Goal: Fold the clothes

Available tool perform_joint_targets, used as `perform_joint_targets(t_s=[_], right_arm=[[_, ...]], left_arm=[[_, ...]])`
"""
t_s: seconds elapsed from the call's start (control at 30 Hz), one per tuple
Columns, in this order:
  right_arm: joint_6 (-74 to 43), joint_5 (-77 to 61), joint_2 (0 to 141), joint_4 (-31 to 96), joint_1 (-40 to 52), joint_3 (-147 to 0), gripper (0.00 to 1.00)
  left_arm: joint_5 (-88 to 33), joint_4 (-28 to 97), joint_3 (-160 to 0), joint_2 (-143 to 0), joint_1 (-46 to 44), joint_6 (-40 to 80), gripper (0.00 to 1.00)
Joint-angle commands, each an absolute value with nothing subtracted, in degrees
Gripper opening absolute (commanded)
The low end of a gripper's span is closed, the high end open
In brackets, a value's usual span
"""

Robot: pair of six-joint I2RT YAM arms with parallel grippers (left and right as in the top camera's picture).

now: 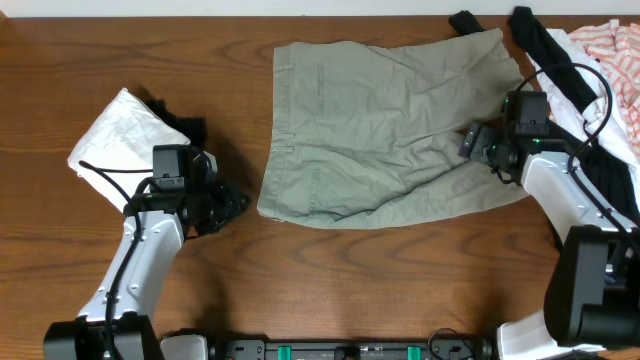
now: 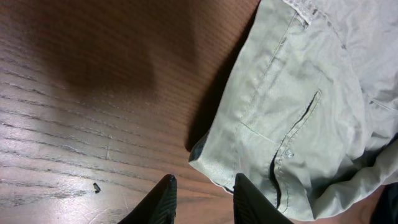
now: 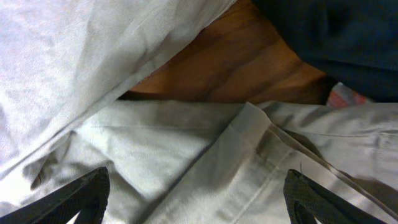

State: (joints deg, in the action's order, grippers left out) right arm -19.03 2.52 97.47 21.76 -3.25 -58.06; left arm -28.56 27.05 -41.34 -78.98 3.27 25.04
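A brown wood-grain surface carries everything in view. A pair of pale sage grey-green wrinkled cloth shorts is spread flat at the far middle of it, with the waistband along the left edge and the two wide legs reaching to the right. A stitched pocket slit is seen near the near-left corner in the left wrist view.

A black garment and a pink-and-white striped garment are heaped at the far right, just beside the shorts. A white folded cloth bundle is set at the left, well apart from the shorts.

The right claw is held over the right part of the shorts with its fingers spread wide and nothing gripped. Whether the cloth is touched cannot be told. A leg hem is seen beneath it.

The left claw is placed low over the bare wood, just beside the near-left corner of the shorts. Its fingers are parted by a narrow gap, and no cloth is caught between them.
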Motion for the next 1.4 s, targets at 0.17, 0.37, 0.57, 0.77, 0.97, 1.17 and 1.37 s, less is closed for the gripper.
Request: perform_joint_targets(t_s=[0.17, 0.37, 0.57, 0.77, 0.97, 1.17, 1.37], right_arm=[[-23.38, 2.79, 104.57, 19.44, -3.75, -57.58, 0.82], [-23.64, 2.76, 105.86, 18.35, -3.75, -57.6, 0.49], [-23.55, 2.81, 104.14, 19.94, -3.79, -58.61, 0.1], [-23.59, 5.69, 95.18, 29.17, -3.79, -59.11, 0.01], [-25.96, 7.22, 84.9, 48.66, -3.86, -59.11, 0.01], [-27.14, 8.8, 82.13, 64.49, -3.84, -59.09, 0.07], [-27.42, 10.11, 82.13, 67.92, -3.84, -59.05, 0.15]], left_arm=[[-29.19, 27.4, -42.35, -78.59, 3.14, 24.25, 0.31], [-29.17, 27.4, -42.35, -78.59, 3.14, 24.27, 0.31], [-29.15, 26.74, -42.35, -78.59, 3.14, 24.25, 0.31], [-29.12, 26.28, -42.35, -78.59, 3.14, 24.23, 0.31], [-29.15, 26.28, -42.35, -78.59, 3.14, 24.23, 0.31], [-29.15, 26.3, -42.35, -78.59, 3.14, 24.23, 0.31], [-29.15, 26.3, -42.35, -78.59, 3.14, 24.23, 0.31]])
